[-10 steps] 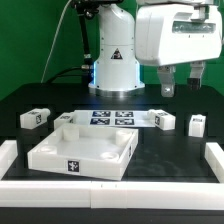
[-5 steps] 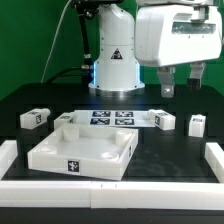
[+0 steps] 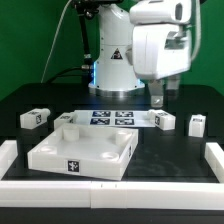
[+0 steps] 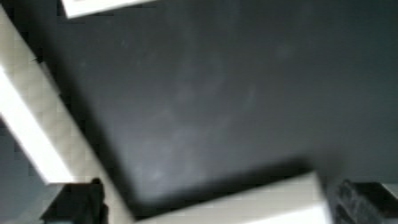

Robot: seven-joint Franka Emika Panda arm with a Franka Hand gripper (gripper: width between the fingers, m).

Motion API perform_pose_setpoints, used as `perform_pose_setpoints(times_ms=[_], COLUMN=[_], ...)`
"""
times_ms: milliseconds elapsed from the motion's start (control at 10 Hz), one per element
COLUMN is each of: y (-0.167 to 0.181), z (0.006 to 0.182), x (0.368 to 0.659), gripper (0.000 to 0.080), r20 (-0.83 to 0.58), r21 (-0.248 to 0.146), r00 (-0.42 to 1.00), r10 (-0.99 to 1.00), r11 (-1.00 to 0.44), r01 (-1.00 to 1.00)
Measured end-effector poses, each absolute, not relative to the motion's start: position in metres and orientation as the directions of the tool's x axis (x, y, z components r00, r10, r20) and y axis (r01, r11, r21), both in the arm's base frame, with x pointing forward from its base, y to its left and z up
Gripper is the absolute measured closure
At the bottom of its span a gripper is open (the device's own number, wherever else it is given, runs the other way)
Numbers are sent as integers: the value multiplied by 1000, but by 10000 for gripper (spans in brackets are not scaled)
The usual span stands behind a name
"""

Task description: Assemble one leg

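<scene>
The table (image 3: 165, 150) is coloured black, and it is edged with white rails (image 3: 213, 156). The tray (image 3: 100, 165) is made in white, and a small black-and-white square tag (image 3: 72, 165) is printed on its front. The leg (image 3: 165, 121) is coloured white and marked with black-and-white squares too. The marker board (image 3: 112, 117) is covered with black-and-white squares. The arm (image 3: 160, 45) is painted white. The back wall (image 3: 30, 40) is coloured green.

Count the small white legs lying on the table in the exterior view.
4: a leg far left in the exterior view, another behind the tray, two at the exterior view's right. None seems hidden.
</scene>
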State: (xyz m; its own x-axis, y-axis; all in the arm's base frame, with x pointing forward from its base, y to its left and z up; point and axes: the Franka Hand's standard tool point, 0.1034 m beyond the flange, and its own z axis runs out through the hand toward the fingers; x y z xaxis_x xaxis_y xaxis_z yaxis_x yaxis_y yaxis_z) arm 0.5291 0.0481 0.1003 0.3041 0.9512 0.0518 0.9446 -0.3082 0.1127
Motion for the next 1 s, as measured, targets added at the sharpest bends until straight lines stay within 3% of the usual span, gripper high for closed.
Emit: perform_pose_setpoints(times_ms=[100,600,800,1000], y=[36,37,37,20], z=[93,92,78,60], x=[522,521,499,460], gripper=[150,150,150,150], r20=[29,32,38,24], r21=[75,74,72,41], r00=[276,307,321,327], r10=[961,951,946,945], r11=[-278,-308,-323,-328], r01=[958,948,944,944])
